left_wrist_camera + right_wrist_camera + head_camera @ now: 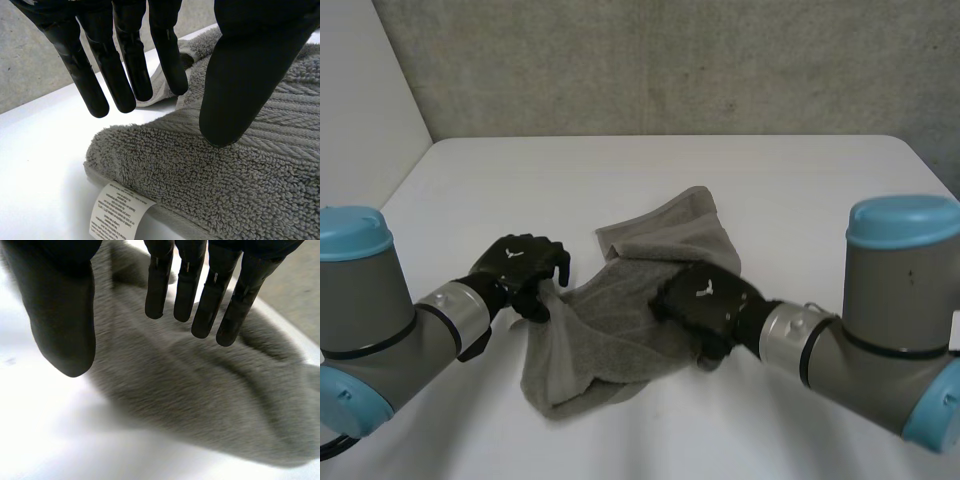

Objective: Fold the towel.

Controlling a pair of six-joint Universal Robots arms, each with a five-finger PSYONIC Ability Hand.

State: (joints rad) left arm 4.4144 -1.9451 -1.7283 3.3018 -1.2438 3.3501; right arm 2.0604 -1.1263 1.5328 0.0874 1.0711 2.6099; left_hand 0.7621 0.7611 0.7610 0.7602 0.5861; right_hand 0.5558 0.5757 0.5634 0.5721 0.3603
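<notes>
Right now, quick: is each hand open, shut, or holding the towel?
Left hand: open, fingers straight at the towel edge, holding nothing.
Right hand: open, fingers straight over the towel's middle, holding nothing.

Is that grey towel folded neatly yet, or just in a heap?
Not folded: the towel lies rumpled in uneven layers on the table, one corner sticking out, edges unaligned.

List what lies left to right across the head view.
left arm → left hand → towel → right hand, over the towel's right part → right arm
</notes>
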